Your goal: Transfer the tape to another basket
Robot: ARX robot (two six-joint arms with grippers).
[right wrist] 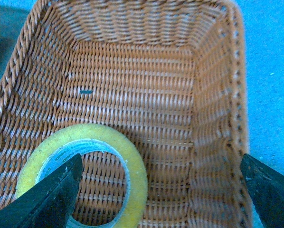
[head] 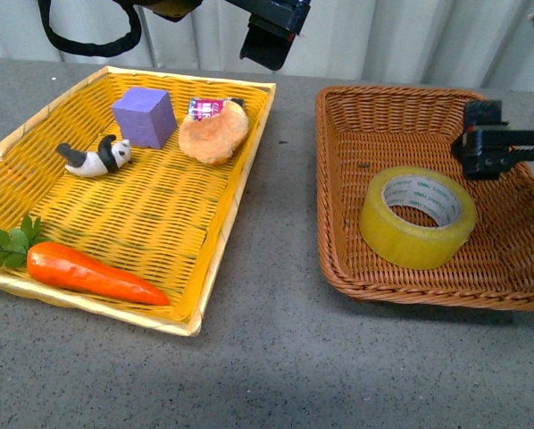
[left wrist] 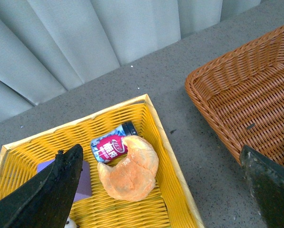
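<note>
The tape [head: 418, 217], a wide yellowish roll with a white printed core, lies flat in the near half of the brown wicker basket [head: 401, 134]. My right gripper [head: 483, 143] is open and empty, hovering over the basket's right side, just beyond the roll. In the right wrist view the tape [right wrist: 135, 166] sits beside one finger of the open gripper [right wrist: 163, 194], above the basket floor [right wrist: 132, 95]. My left gripper [head: 271, 36] is open and empty, high over the far right corner of the yellow tray [head: 160, 206]. In the left wrist view the open gripper [left wrist: 163, 199] is wide apart.
The yellow tray holds a purple cube [head: 144, 116], a toy panda [head: 95, 158], a croissant [head: 213, 134], a small can [head: 204, 107] and a carrot [head: 93, 273]. A strip of grey table [head: 285, 223] separates tray and basket. A curtain hangs behind.
</note>
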